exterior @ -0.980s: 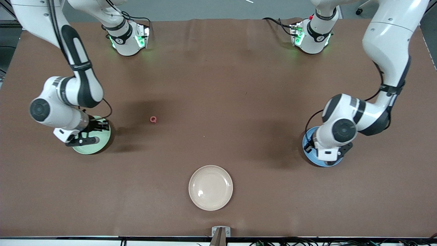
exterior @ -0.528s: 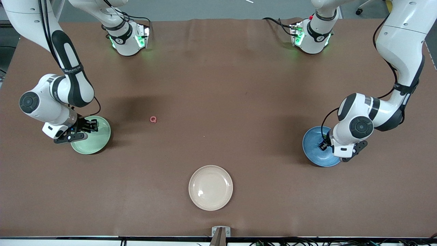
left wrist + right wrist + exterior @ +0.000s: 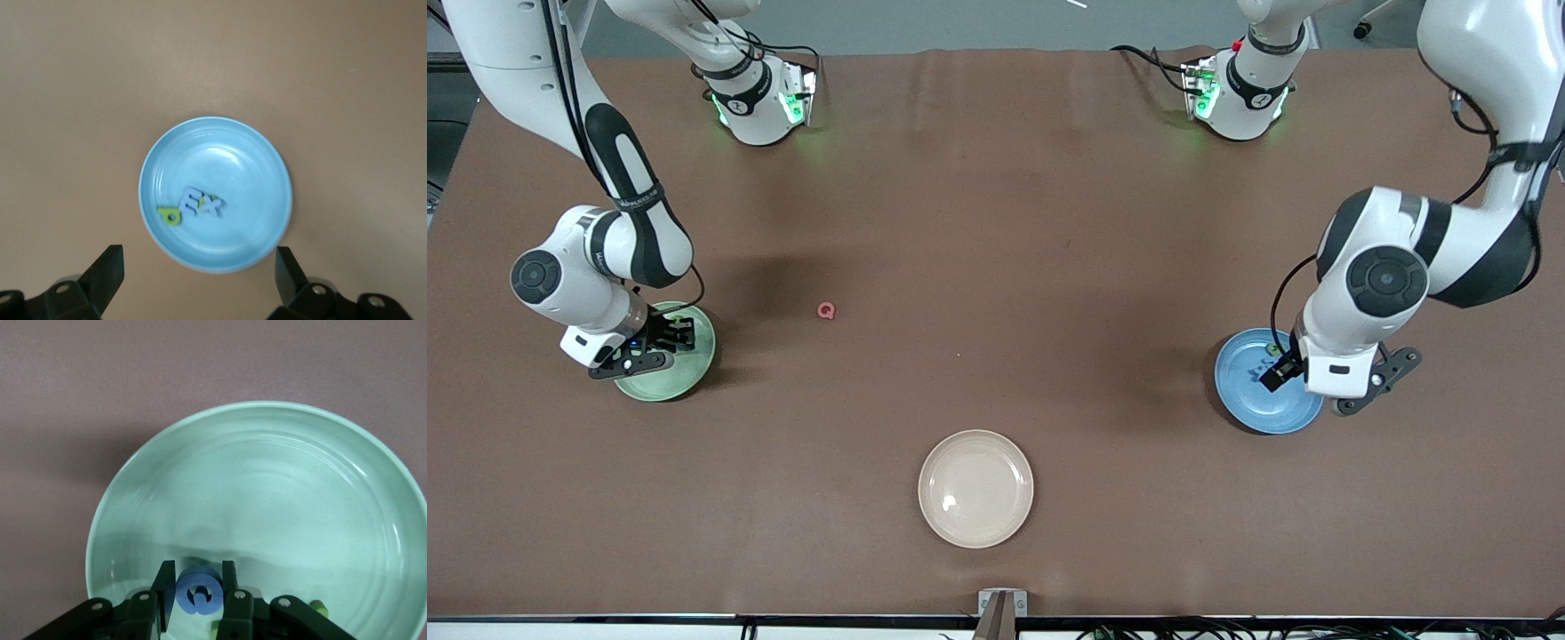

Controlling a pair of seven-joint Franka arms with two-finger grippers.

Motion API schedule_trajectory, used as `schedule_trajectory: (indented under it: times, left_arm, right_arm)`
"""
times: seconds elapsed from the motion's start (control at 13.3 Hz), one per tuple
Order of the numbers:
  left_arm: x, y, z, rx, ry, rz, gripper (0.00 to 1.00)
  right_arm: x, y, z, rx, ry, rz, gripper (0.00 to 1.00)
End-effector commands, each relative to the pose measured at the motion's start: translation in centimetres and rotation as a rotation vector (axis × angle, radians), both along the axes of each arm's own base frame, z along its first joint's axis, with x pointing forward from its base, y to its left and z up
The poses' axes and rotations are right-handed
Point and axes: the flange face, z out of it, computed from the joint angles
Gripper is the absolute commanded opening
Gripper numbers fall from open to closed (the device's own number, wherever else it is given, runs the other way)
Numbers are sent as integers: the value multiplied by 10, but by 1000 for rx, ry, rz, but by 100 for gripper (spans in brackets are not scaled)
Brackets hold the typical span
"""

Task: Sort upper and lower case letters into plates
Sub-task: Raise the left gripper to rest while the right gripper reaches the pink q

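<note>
The brown table (image 3: 996, 222) carries three plates. The cream plate (image 3: 975, 488) sits nearest the front camera, midway between the two ends, and serves here as the landmark. The green plate (image 3: 685, 373) lies farther from the camera than the cream plate, toward the right arm's end of the table. The blue plate (image 3: 1249, 400) lies farther from the camera than the cream plate, toward the left arm's end.

The left gripper (image 3: 200, 280) hangs over the blue plate with its jaws spread wide and nothing between them. The right gripper (image 3: 198, 590) is low over the green plate, jaws narrow and clamped on a blue letter (image 3: 198, 592).

In the blue plate lie a pale blue E (image 3: 192, 200), a pale blue x (image 3: 210, 205) and a green letter (image 3: 171, 215), touching one another. A red Q (image 3: 826, 310) lies on the bare table, farther from the camera than the cream plate, nearer the green plate than the blue one.
</note>
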Motion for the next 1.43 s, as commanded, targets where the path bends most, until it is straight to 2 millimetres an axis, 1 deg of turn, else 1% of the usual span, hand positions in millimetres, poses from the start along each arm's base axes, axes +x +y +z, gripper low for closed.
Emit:
schedule_trajectory:
  times: [0.0, 0.08, 0.15, 0.23, 0.3, 0.38, 0.45, 0.53, 0.6, 0.68, 0.75, 0.83, 0.91, 0.98, 1.06, 1.13, 1.21, 1.36]
  left_arm:
    - [16, 16, 71, -69, 41, -96, 100]
    - [17, 25, 91, -67, 61, -153, 100]
    - [14, 34, 111, -59, 86, -195, 100]
    - [10, 53, 123, -55, 109, -220, 100]
    - [7, 64, 134, -53, 109, -258, 100]
    - [1, 65, 153, -38, 91, -303, 100]
    - [-5, 65, 168, -29, 76, -343, 100]
    - [-10, 66, 181, -18, 68, -383, 100]
    - [-15, 72, 191, -11, 70, -418, 100]
    - [-20, 78, 197, -35, 84, -466, 100]
    - [-27, 77, 204, -91, 88, -491, 100]
    - [-33, 78, 214, -114, 78, -503, 100]
    - [-42, 83, 227, -100, 67, -507, 100]
    - [-49, 83, 231, -103, 77, -516, 100]
    - [-61, 87, 236, -128, 107, -526, 100]
    - [-69, 96, 235, -166, 129, -528, 100]
    - [-76, 108, 238, -193, 123, -531, 100]
    - [-86, 109, 237, -206, 127, -537, 100]
  right_arm:
    - [-2, 8, -6, 26, -3, -22, 19]
    - [-2, 9, -5, 26, -3, -21, 21]
    - [-2, 10, -5, 28, 2, -21, 31]
    - [-2, 10, -4, 31, 7, -21, 64]
    - [-2, 12, 1, 37, 15, -19, 96]
    - [0, 14, 23, 58, 26, -25, 99]
    - [1, 20, 43, 82, 55, -22, 99]
    - [5, 34, 65, 100, 83, -25, 99]
    - [9, 50, 82, 102, 108, -70, 99]
    - [9, 71, 91, 95, 120, -107, 99]
    - [8, 92, 97, 89, 116, -147, 99]
    - [6, 114, 96, 78, 123, -194, 99]
    - [3, 142, 94, 64, 128, -243, 99]
    - [-1, 167, 90, 51, 132, -273, 99]
    - [-5, 187, 88, 44, 128, -289, 99]
    - [-7, 205, 86, 40, 111, -322, 99]
    - [-13, 223, 82, 36, 97, -331, 99]
    - [-27, 242, 61, 38, 52, -334, 99]
